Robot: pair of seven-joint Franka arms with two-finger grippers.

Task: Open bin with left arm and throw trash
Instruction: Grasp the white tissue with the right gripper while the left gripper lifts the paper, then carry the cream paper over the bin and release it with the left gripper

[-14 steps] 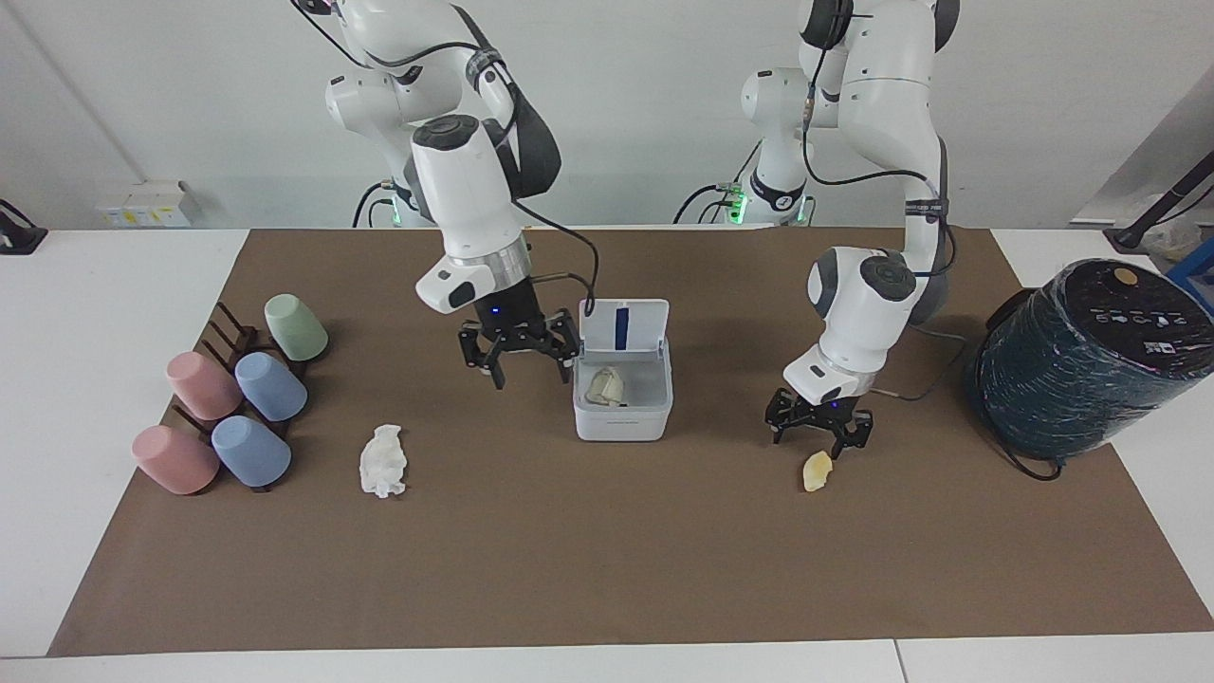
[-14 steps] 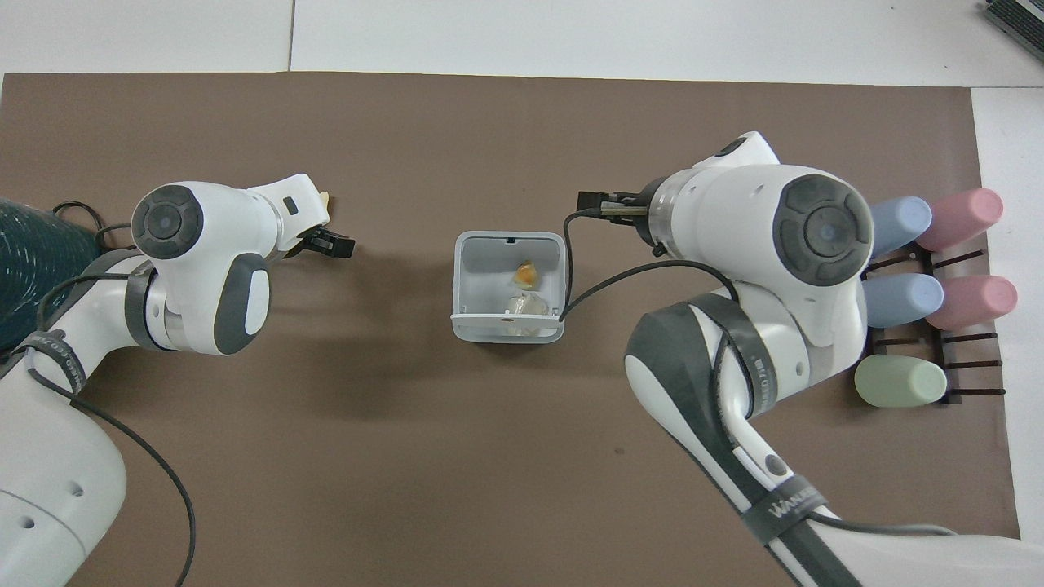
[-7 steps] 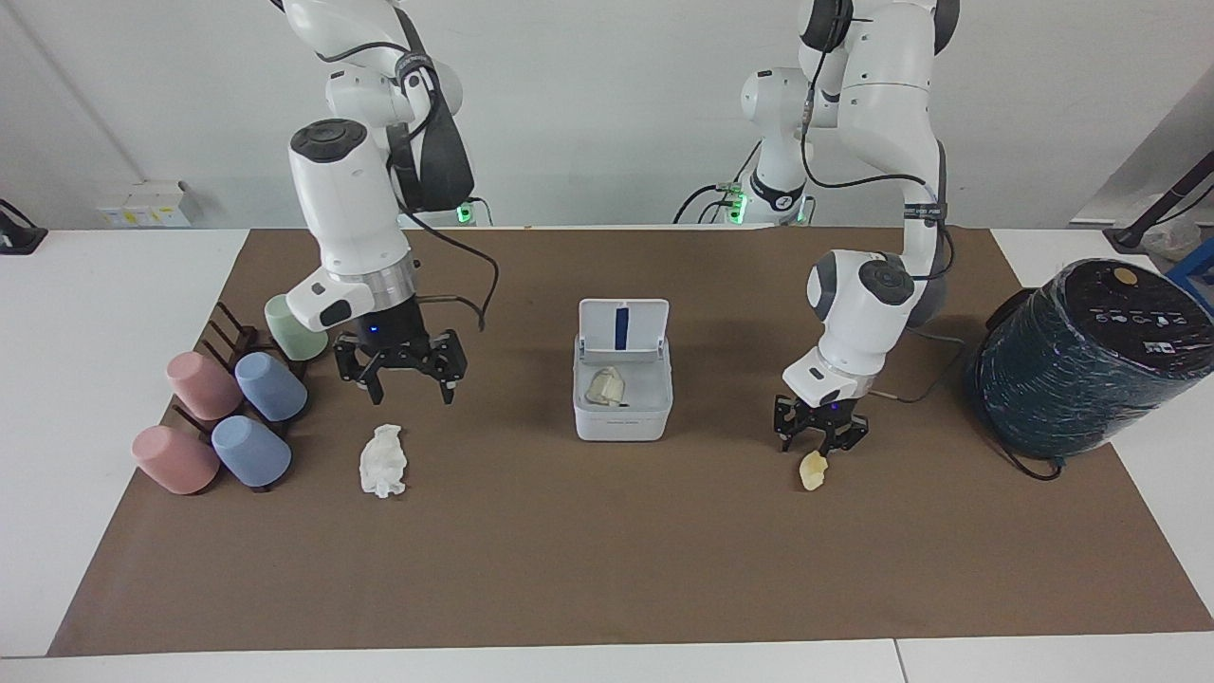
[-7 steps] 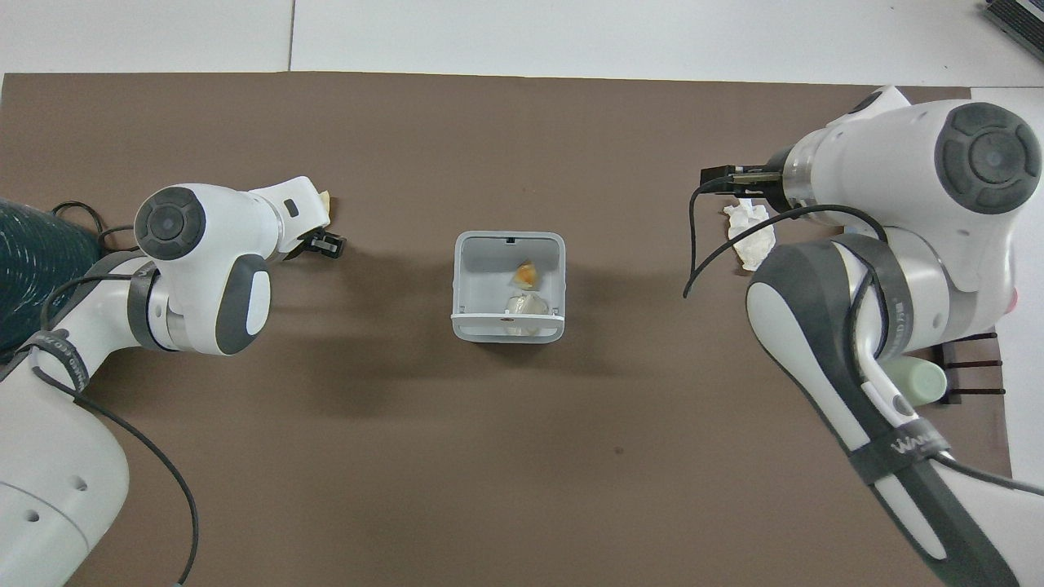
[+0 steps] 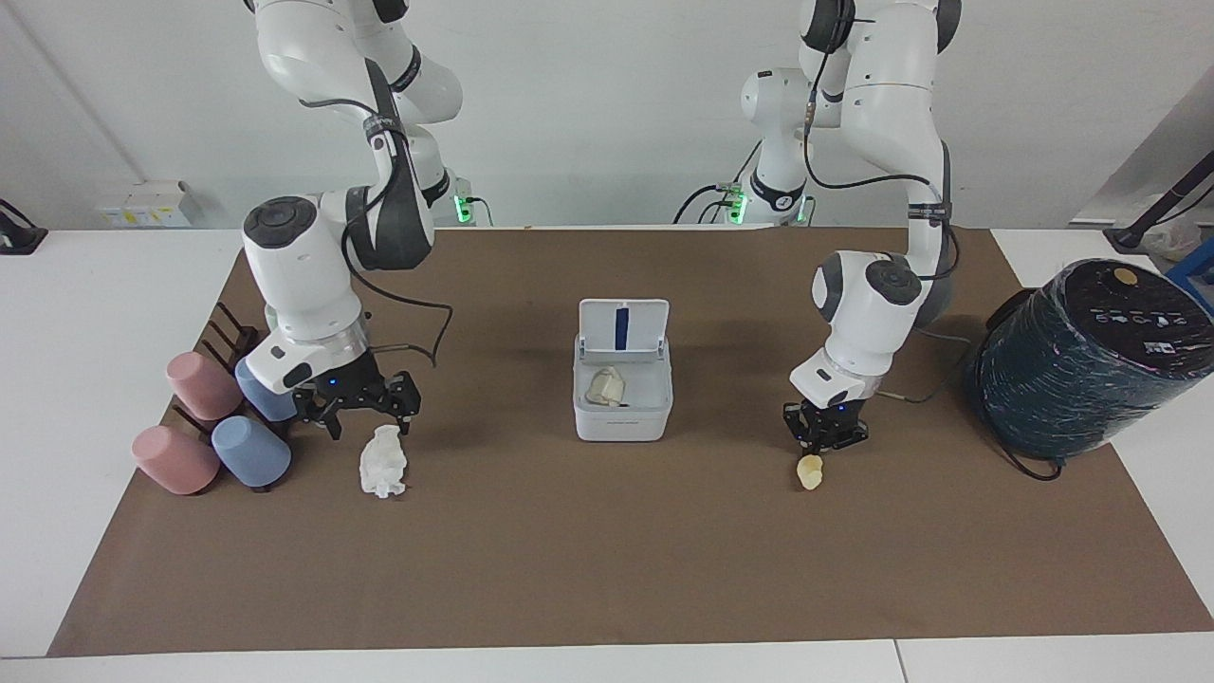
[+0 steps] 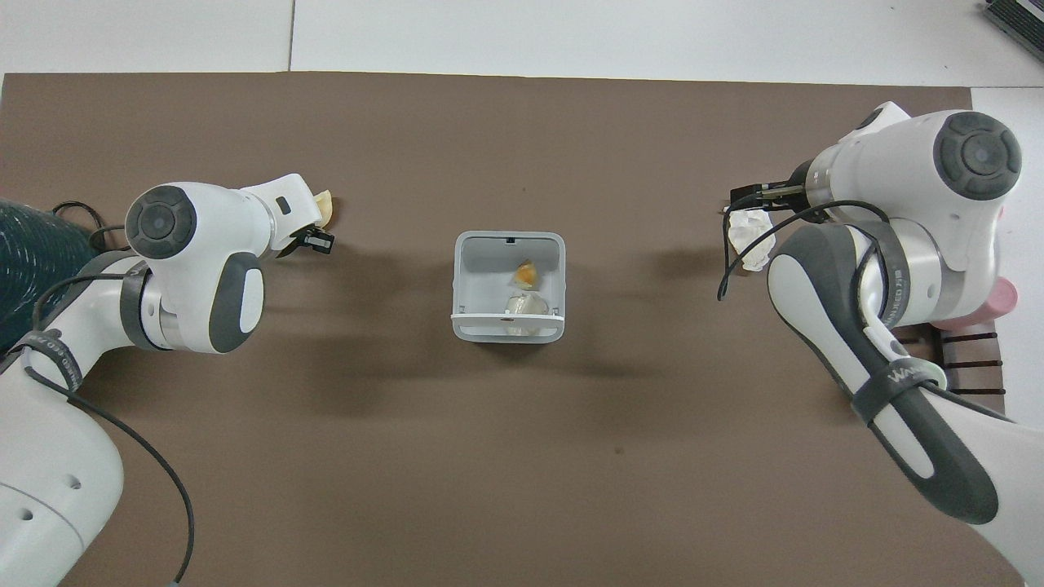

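The bin [image 5: 622, 398] stands mid-mat with its lid upright on the side nearer the robots, so you can enter it from above or from the other three sides. Bare brown mat [image 5: 607, 550] surrounds it. Toward the right arm's end, the cup rack [image 5: 228, 417] crowds the tissue lump [image 5: 382, 462]. Toward the left arm's end, the dark wrapped cylinder [image 5: 1081, 356] and its cable block passage.

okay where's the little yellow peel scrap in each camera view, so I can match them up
Facing view: the yellow peel lies on the brown mat just below the left gripper, toward the left arm's end of the table.
Overhead view: the peel peeks out beside the left arm's wrist, mostly hidden.
Shared landmark: the open white bin at the mat's middle.
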